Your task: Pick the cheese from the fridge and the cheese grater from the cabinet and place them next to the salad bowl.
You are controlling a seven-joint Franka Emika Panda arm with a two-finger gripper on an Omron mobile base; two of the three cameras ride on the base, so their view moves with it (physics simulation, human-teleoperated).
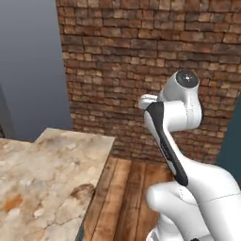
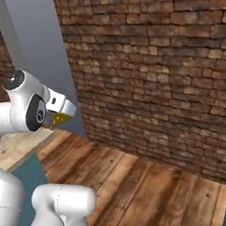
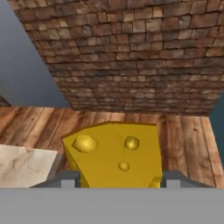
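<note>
Left of scene: marbled counter (image 1: 47, 179), pale and brown-veined, its corner also entering the hand view at lower left. No bowl visible on the stretch shown.

Centre: cheese (image 3: 116, 155) carried clear of the fridge, above the wooden floor (image 2: 144, 181) near the counter corner, clamped on either flank by the fingers (image 3: 65, 178) of the gripper (image 3: 117, 180). Held high and level, presumably to pass over the counter edge on the way to the bowl. Grater stage judged not yet begun.

Right: brick wall (image 2: 154, 69) ahead; teal edge at the far right border, identity not determinable.

Differences between views: hand view alone confirms the grip and the wedge's holed face. Right base view gives only a yellow sliver (image 2: 60, 118) beneath the white hand. Left base view offers arm and counter layout.
</note>
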